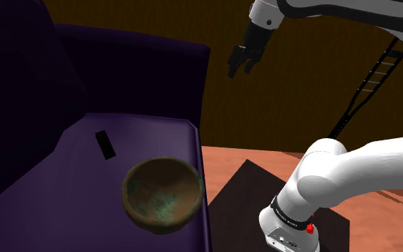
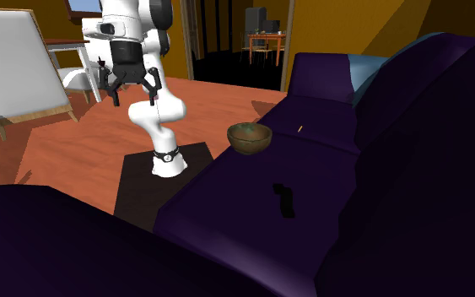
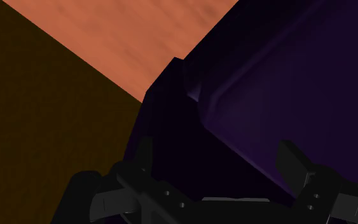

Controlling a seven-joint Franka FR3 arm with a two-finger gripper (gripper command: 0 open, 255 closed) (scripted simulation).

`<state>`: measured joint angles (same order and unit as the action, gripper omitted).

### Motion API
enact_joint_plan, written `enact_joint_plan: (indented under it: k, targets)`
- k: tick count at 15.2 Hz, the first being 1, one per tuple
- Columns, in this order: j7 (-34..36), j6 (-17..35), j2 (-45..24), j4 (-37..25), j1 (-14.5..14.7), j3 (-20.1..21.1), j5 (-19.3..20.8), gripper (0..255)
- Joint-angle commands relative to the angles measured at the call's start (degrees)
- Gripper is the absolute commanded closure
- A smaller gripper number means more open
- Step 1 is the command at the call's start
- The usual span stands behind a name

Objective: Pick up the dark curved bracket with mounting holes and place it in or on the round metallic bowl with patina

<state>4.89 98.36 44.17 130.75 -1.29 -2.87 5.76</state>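
A small black bracket (image 1: 106,144) lies flat on the dark purple sofa seat (image 1: 64,193), a little beyond the bowl; it also lies on the seat (image 2: 285,199) in the second exterior view. The round bowl (image 1: 163,193), brown with green patina inside, stands on the seat near its front edge (image 2: 250,137). My black gripper (image 1: 241,61) hangs open and empty high in the air, off the sofa's side and well above both objects (image 2: 132,87). In the wrist view the fingers (image 3: 139,167) stand apart over the sofa's arm.
The sofa's backrest (image 1: 21,86) rises at the shoulder view's left. My stand (image 2: 155,190) sits on the orange wood floor (image 2: 75,160) beside the sofa. A white easel-like board (image 2: 20,67) and a table with chairs (image 2: 265,42) stand farther off.
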Motion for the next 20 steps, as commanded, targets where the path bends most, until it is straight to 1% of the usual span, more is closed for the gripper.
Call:
enact_joint_plan:
  k: [1, 7, 12, 16, 20]
  targets:
    - [0.0, 0.0, 0.0, 0.0, 0.0, 0.0, 0.0, 0]
    - [8.8, 5.6, -4.8, 1.4, 1.4, 7.3, -1.9, 0]
    - [16.2, 10.1, -10.9, 0.4, 2.1, 13.4, -2.5, 0]
    - [22.4, 13.2, -16.9, -1.8, 2.2, 18.3, -1.9, 0]
    - [29.0, 15.6, -24.0, -5.3, 2.1, 23.0, 0.2, 0]
